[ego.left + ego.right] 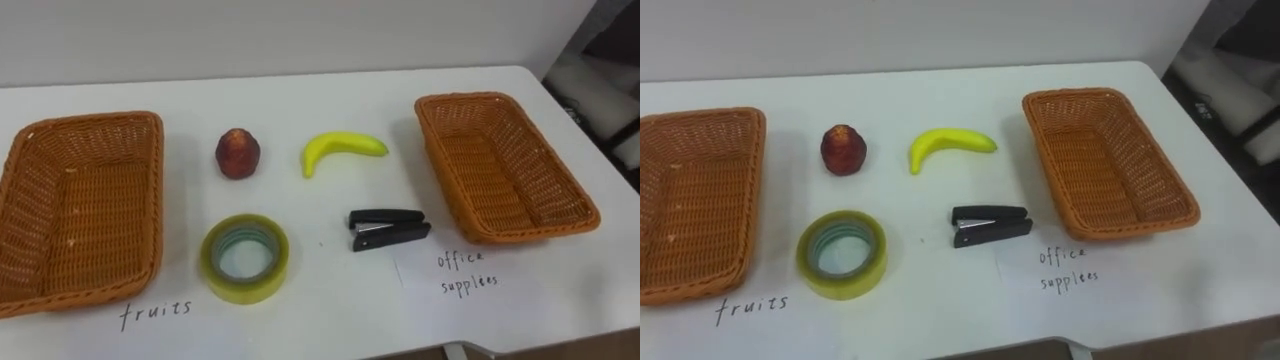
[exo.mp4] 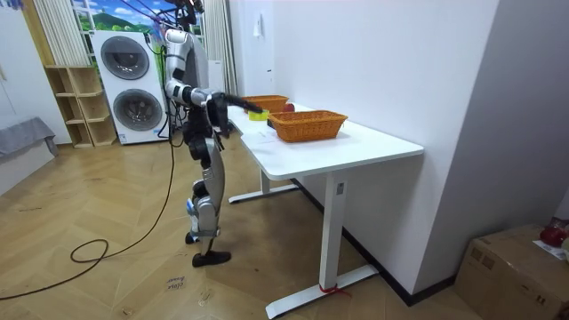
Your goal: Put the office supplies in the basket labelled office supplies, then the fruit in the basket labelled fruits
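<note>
Two wicker baskets are standing on the white table: the left basket and the right basket. Four things are lying apart from each other on the table between them. One red fruit and one banana are lying in the far row. One tape roll and one stapler are lying in the near row, the stapler nearer to the right basket. In the room view the robot is standing at the table's long side and is holding its right hand over the near edge, close to these things. This hand is open and is not touching anything.
</note>
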